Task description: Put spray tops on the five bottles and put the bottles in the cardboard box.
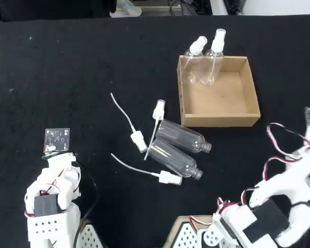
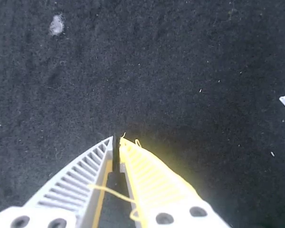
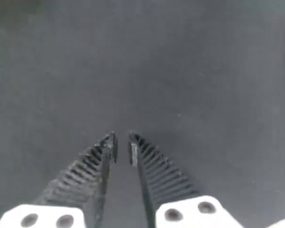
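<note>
Cloth of matte black, faintly fuzzy, covers the worktop (image 1: 67,67). At its far right sits the cardboard box (image 1: 219,120), a shallow square tray of plain brown board with low walls. Two bottles lean inside against its far wall, side by side. The first capped bottle (image 1: 192,64) and the second capped bottle (image 1: 212,62) are both clear cylindrical plastic with white spray heads that rise above the rim.

Near the middle of the cloth, just beside the box's near left corner, two more clear bottles lie on their sides and touch along their length. The upper open bottle (image 1: 181,136) and the lower open bottle (image 1: 171,159) both point their bare threaded necks to the right.

Three white spray tops lie loose around them, each trailing a thin, pale dip tube. The first spray top (image 1: 138,140) has a gently curved tube. The second spray top (image 1: 158,110) has a straight tube that runs along the bottles' bases. The third spray top (image 1: 169,178) lies just beside the lower open bottle.

The left claw (image 2: 115,141) has ribbed white and yellow fingers pressed together at the tips. It holds nothing and hangs over bare cloth. The right claw (image 3: 122,142), with dark ribbed fingers, shows a narrow gap and is empty.
</note>
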